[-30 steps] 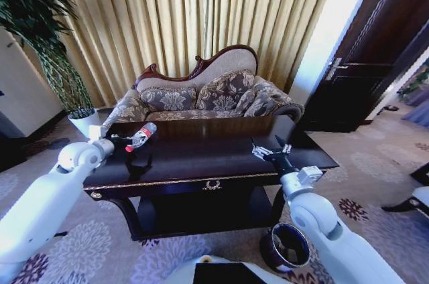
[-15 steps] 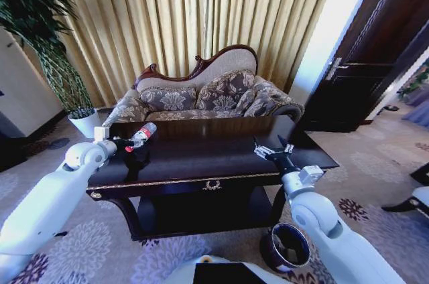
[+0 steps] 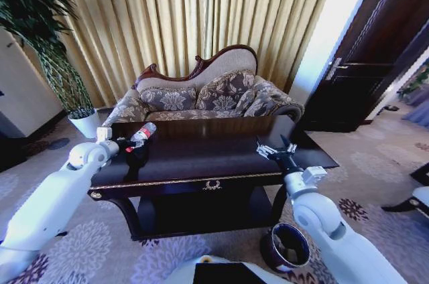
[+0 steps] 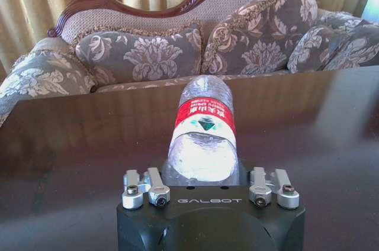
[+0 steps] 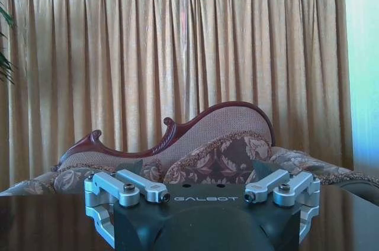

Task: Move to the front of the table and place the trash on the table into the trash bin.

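Note:
A clear plastic bottle (image 3: 142, 133) with a red cap and red label, the trash in view, lies on its side on the left part of the dark glossy table (image 3: 201, 153). My left gripper (image 3: 134, 151) is right at the bottle's cap end. In the left wrist view the bottle (image 4: 205, 129) lies straight ahead, its cap end toward the gripper's body between the two silver linkages. My right gripper (image 3: 274, 149) hovers open over the table's right part, holding nothing. The dark maroon trash bin (image 3: 287, 247) stands on the carpet below the table's right front corner.
An ornate patterned sofa (image 3: 201, 93) stands just behind the table, with gold curtains behind it. A white plant pot (image 3: 84, 122) sits at the left and a dark door (image 3: 362, 63) at the right. Floral carpet surrounds the table.
My left gripper has moved down at the bottle's cap end. The right gripper has shifted slightly to the right. The bottle has not moved.

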